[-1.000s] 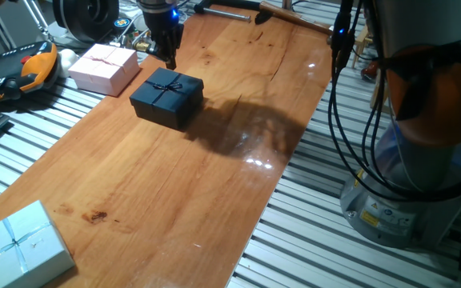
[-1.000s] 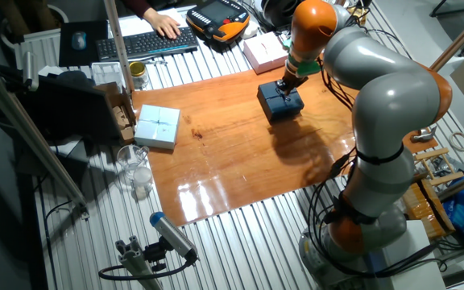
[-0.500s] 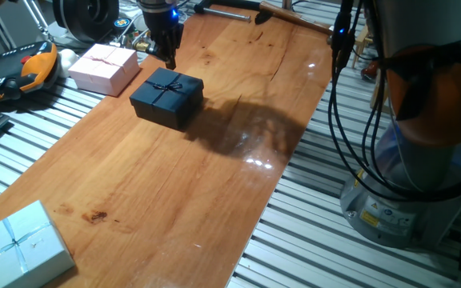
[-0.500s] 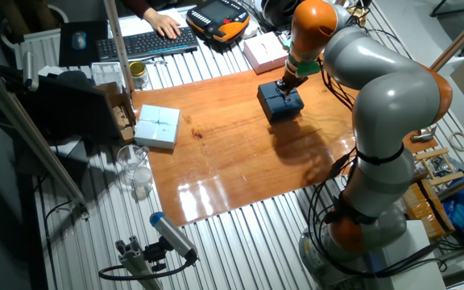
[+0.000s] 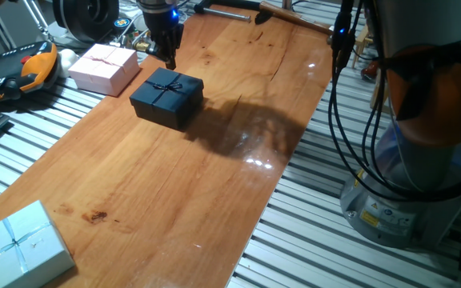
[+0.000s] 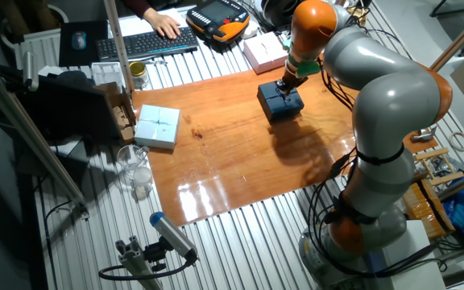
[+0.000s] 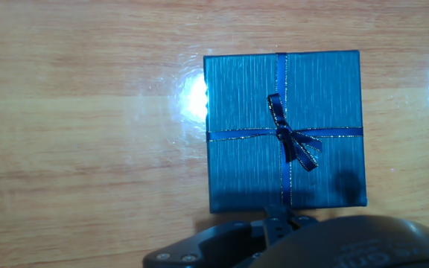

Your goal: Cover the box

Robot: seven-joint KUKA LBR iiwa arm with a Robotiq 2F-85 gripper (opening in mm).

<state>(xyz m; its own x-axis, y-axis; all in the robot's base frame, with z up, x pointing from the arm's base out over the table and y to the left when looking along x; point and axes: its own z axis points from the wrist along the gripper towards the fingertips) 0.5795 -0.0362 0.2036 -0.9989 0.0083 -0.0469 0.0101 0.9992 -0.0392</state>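
Observation:
The black box (image 5: 166,98) stands on the wooden table (image 5: 174,184) with a dark ribboned lid sitting squarely on top, so its inside is hidden. It also shows in the other fixed view (image 6: 280,102) and in the hand view (image 7: 285,130), where the bow lies at the lid's centre. My gripper (image 5: 169,60) hangs well above the box, not touching it, and holds nothing. It also shows in the other fixed view (image 6: 283,84). Its fingers look like one dark tip, so their gap is unclear.
A pink ribboned box (image 5: 102,68) lies left of the black box, off the wood. A pale blue ribboned box (image 5: 18,244) sits at the near left corner. A teach pendant (image 5: 22,72), a keyboard (image 6: 147,42) and a glass jar (image 6: 135,173) lie around the table's edges.

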